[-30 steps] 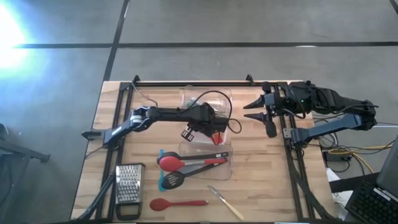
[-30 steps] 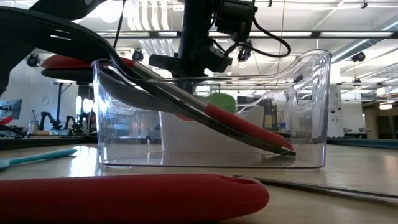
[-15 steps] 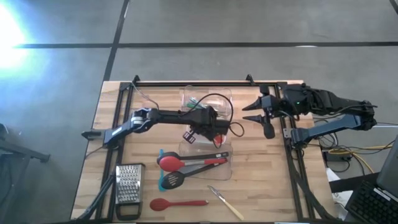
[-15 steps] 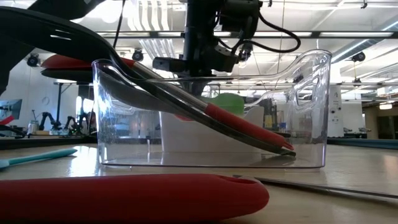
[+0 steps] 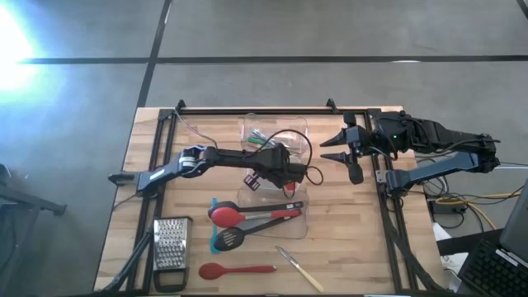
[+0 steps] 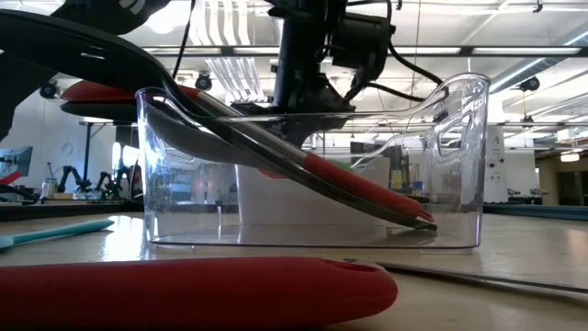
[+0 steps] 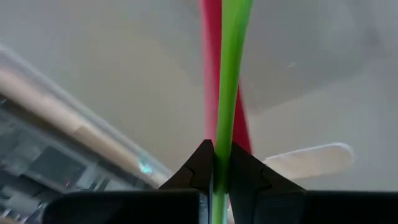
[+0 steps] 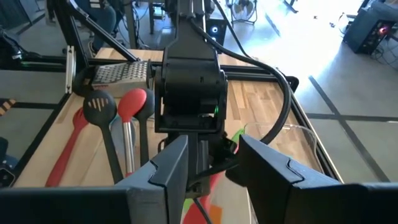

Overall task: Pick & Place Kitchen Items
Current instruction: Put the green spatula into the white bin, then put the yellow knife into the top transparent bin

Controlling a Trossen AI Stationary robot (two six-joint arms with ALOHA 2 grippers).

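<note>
Pinched tight between the left gripper's (image 7: 214, 171) fingers (image 7: 194, 171), a green-handled utensil (image 7: 230, 81) had been carried from the far tub (image 5: 272, 132) to above the middle tub, where placement seemed next; the right gripper (image 5: 332, 148), part open, waited beside.

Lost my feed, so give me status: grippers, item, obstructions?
Left gripper shut on green-handled utensil, above the clear tubs. Right gripper open, waiting at table's right side. Nothing blocking seen.
</note>
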